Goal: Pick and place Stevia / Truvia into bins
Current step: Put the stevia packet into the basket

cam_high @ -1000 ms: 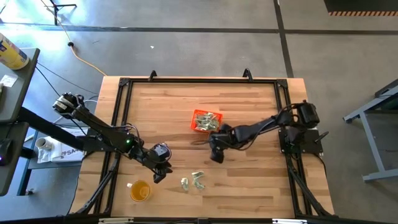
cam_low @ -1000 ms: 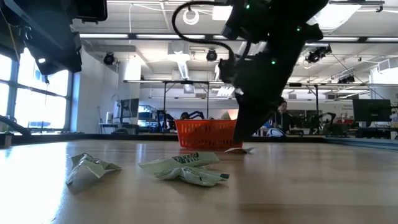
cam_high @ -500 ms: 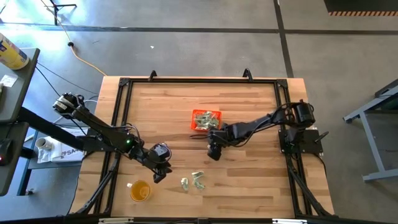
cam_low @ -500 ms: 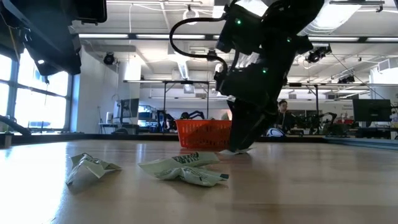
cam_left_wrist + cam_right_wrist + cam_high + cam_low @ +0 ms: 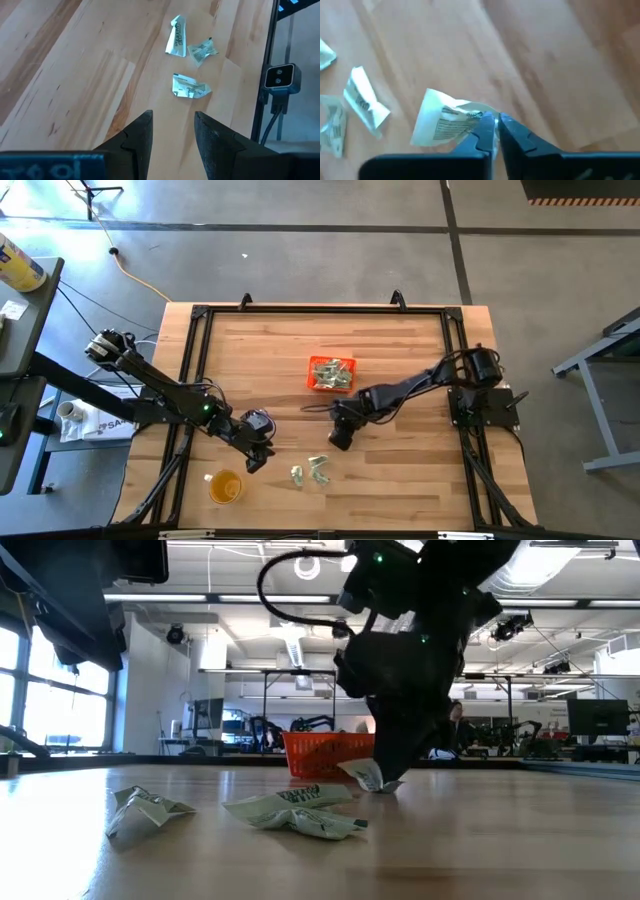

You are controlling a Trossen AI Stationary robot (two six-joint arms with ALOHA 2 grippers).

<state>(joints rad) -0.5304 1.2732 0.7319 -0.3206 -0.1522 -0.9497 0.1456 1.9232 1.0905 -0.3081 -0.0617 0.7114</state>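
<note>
The orange bin (image 5: 332,373) sits mid-table with several Stevia sachets inside. Three crumpled pale green-and-white sachets (image 5: 310,470) lie flat near the front edge and also show in the left wrist view (image 5: 189,86). My right gripper (image 5: 340,438) is low over the wood between the bin and those sachets, shut on another sachet (image 5: 447,122). My left gripper (image 5: 255,455) hovers open at the front left with nothing between its fingers (image 5: 172,135). My right gripper pinches one crumpled end of the sachet (image 5: 481,121) between its two fingertips. The fingers come from above, slanting down. The rest of the sachet (image 5: 365,777) sticks out sideways, tilted, right at the tabletop; whether it is clear of the wood I cannot tell.
A round translucent yellow cup (image 5: 226,485) stands at the front left, close to my left gripper. A black frame rail (image 5: 190,360) borders the wooden top. Bare wood lies right of the bin and along the far side.
My right gripper has moved from beside the bin toward the near edge and down to the tabletop, and has taken hold of a sachet. That sachet lay flat on the wood and now stands tipped up at the fingertips.
</note>
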